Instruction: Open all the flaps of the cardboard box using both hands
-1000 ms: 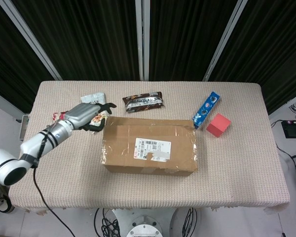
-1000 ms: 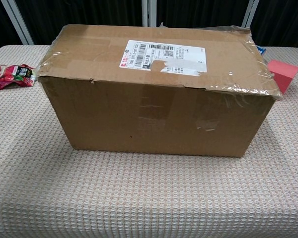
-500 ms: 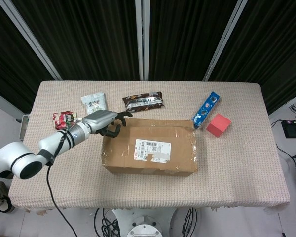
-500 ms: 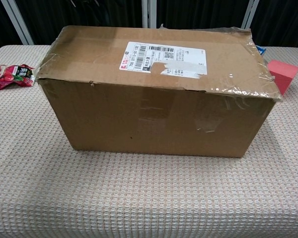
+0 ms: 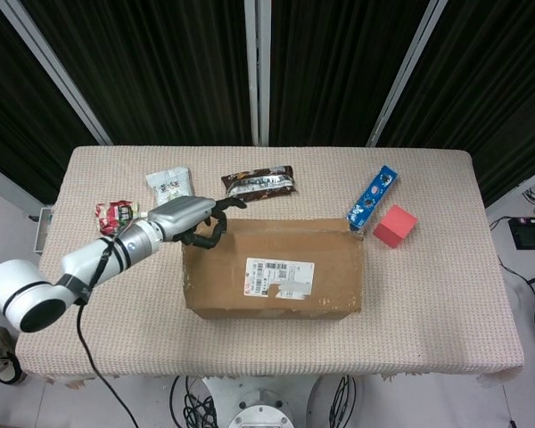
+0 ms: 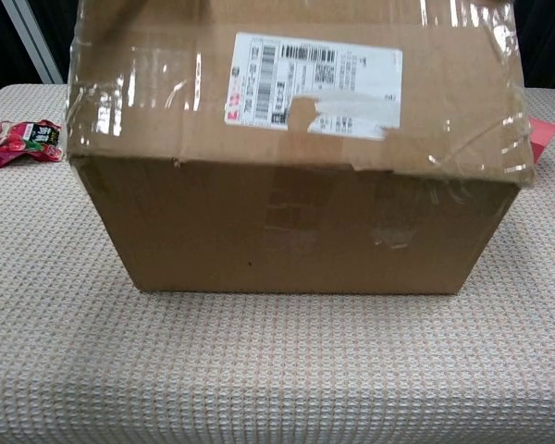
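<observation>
The cardboard box [image 5: 272, 276] lies in the middle of the table, taped, with a white shipping label on its top. In the chest view the box [image 6: 296, 222] fills the frame and its labelled top flap [image 6: 296, 83] stands tilted up from the near edge. My left hand [image 5: 196, 223] is at the flap's far left corner, fingers curled around its edge and holding it raised. The chest view hides that hand behind the flap. My right hand shows in neither view.
On the table [image 5: 428, 312] lie a red snack packet [image 5: 114, 215] to the left of the box, and a white packet [image 5: 170, 184] and a brown wrapper [image 5: 259, 184] behind it. A blue carton [image 5: 374, 197] and a red cube [image 5: 394, 226] sit at the box's far right corner.
My left hand moved right from beside the box to its far left corner and took hold of the top flap. The flap has swung up towards the near side.
</observation>
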You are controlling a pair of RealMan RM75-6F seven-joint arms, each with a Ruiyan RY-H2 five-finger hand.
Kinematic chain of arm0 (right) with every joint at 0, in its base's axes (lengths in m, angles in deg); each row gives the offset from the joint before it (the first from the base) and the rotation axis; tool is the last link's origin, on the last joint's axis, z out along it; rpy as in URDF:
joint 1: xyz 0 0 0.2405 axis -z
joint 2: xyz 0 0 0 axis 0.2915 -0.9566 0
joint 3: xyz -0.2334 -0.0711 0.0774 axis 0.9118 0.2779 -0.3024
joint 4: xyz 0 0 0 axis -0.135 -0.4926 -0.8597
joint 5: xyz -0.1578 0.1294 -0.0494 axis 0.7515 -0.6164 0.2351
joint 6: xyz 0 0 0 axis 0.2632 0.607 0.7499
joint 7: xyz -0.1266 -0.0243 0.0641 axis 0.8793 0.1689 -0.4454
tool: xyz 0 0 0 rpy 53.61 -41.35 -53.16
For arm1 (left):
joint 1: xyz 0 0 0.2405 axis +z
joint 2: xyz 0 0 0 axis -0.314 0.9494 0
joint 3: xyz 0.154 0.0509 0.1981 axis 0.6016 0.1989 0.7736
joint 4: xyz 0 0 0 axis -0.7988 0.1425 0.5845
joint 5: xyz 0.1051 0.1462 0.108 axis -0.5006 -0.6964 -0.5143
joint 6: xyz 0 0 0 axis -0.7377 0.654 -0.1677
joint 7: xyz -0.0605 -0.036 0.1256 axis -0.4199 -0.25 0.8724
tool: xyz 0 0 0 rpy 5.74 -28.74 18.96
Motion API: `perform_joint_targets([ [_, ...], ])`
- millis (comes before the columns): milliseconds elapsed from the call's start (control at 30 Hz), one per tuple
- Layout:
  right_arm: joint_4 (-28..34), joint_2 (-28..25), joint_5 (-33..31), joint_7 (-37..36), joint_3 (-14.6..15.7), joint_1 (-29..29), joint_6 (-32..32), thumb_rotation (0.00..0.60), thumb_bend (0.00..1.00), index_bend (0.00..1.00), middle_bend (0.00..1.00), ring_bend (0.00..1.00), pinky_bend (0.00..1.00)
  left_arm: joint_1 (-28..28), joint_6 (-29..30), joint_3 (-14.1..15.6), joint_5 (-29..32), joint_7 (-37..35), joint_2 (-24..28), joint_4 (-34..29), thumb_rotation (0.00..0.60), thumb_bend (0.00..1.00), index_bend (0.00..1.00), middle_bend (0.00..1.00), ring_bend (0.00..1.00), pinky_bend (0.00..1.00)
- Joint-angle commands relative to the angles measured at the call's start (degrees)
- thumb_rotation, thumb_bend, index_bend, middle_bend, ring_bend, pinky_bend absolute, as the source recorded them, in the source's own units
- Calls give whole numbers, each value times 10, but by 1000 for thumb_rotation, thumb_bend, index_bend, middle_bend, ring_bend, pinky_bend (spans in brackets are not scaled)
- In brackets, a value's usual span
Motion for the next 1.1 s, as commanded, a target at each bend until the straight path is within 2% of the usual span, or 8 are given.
perform_joint_targets([
  [33,-1,2,0,2,-1,-1,-1,600,477,0,0,0,0,18,-7,-23,7,-21,20,-25,424,726,130,549,373,432],
  [367,1,4,5,5,-4,-6,2,600,477,0,0,0,0,111,-18,-125,-3,-86,76,-110,430,726,161,557,575,646],
  [600,8,2,12,12,-5,-7,8,600,477,0,0,0,0,189,-146,-242,38,-115,107,-146,438,722,146,532,643,789],
  [733,13,0,14,17,-5,-8,10,600,477,0,0,0,0,249,-248,-337,115,-63,95,-134,442,711,137,523,699,870],
  [833,18,-1,16,21,-5,-10,9,600,477,0,0,0,0,284,-406,-406,213,12,84,-83,461,685,122,505,705,930],
  [900,21,-1,17,25,-5,-11,9,600,477,0,0,0,0,306,-465,-433,258,78,70,-44,465,670,120,497,676,928],
  [1033,26,-3,19,31,-5,-12,10,600,477,0,0,0,0,340,-508,-463,324,141,59,-5,465,670,120,492,660,923],
  [1100,30,-5,20,34,-5,-13,10,600,477,0,0,0,0,358,-492,-478,332,173,59,-3,460,667,120,491,656,902],
])
